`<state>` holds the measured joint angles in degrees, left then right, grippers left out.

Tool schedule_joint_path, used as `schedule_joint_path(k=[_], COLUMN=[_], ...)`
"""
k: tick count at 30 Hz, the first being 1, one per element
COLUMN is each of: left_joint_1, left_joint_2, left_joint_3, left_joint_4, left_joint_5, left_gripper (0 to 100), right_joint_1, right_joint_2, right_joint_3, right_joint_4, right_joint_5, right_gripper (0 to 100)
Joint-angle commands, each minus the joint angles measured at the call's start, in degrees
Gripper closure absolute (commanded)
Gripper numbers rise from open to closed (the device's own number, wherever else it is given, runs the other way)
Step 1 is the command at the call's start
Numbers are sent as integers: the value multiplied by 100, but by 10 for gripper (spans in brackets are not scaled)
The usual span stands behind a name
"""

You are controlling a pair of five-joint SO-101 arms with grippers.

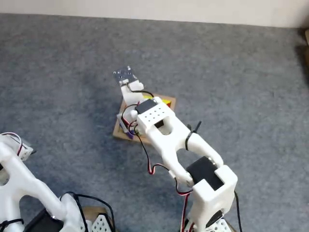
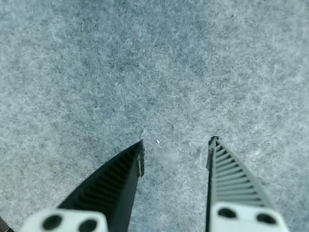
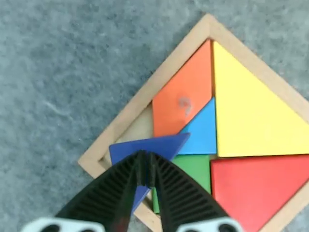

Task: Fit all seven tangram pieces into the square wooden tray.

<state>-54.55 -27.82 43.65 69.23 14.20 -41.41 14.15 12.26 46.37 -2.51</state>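
The square wooden tray (image 3: 145, 94) lies on grey carpet and holds an orange piece (image 3: 186, 92), a yellow triangle (image 3: 251, 111), a red triangle (image 3: 260, 183), a green piece (image 3: 193, 166) and a light blue triangle (image 3: 205, 130). A dark blue triangle (image 3: 161, 144) lies askew over the tray's corner, its tip overlapping the light blue one. Bare wood (image 3: 140, 128) shows beside it. My right gripper (image 3: 146, 155) is shut, its tips right over the dark blue triangle. My left gripper (image 2: 176, 145) is open above bare carpet, holding nothing.
In the high view the right arm (image 1: 159, 121) stretches over the tray (image 1: 119, 131) at the carpet's middle. The left arm (image 1: 14, 169) sits at the near left corner. Grey carpet surrounds the tray on all sides.
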Motion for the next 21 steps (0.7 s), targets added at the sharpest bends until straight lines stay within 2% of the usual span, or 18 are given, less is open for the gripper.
schedule_joint_path(k=[1, 4, 11, 21], left_joint_1=[-40, -31, -31, -31], left_joint_2=[-145, -145, -145, -145], left_joint_3=[-22, -22, -22, -22], left_joint_4=[-70, -70, -62, -62], left_joint_5=[9, 9, 9, 9], left_gripper=[783, 783, 783, 783], right_joint_1=[4, 13, -75, -470], right_joint_2=[-66, -66, -57, -48], right_joint_3=[-48, -40, -75, -40], right_joint_4=[110, 119, 84, -154], right_joint_5=[571, 1371, 2426, 3051], right_gripper=[975, 974, 974, 974])
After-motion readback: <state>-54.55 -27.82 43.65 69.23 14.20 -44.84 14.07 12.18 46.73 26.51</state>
